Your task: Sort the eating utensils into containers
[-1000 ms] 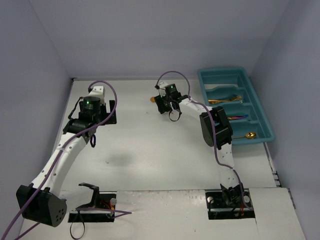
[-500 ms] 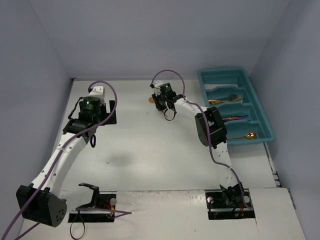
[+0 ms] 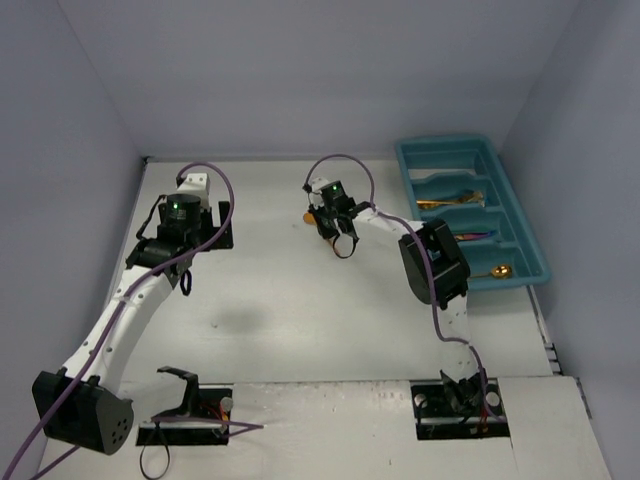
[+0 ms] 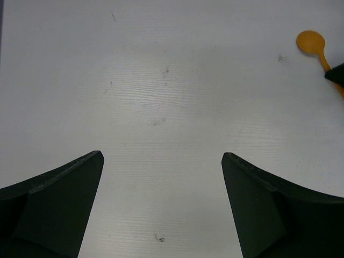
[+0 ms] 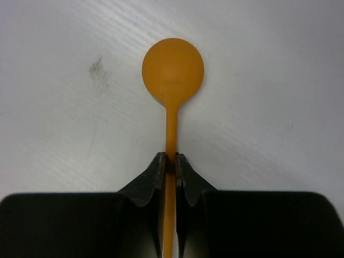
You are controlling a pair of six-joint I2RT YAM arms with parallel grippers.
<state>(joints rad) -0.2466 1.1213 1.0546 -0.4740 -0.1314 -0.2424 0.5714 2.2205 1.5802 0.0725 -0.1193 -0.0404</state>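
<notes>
The right hand [image 5: 171, 161] had pulled slightly back from the far edge, pinching the orange spoon [image 5: 172, 70] at the table's far middle. Several utensils [image 3: 450, 201] lay in the tray [image 3: 445, 142], far right corner; this spoon remained. Left hand [image 4: 161, 177] gaped wide.

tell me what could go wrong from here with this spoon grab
1. The right gripper has its jaws closed only on the thin handle of the orange spoon, so the spoon may pivot or slip during the carry.
2. The teal tray sits far to the right and already holds a gold spoon. A loose drop could land in the wrong section.
</notes>
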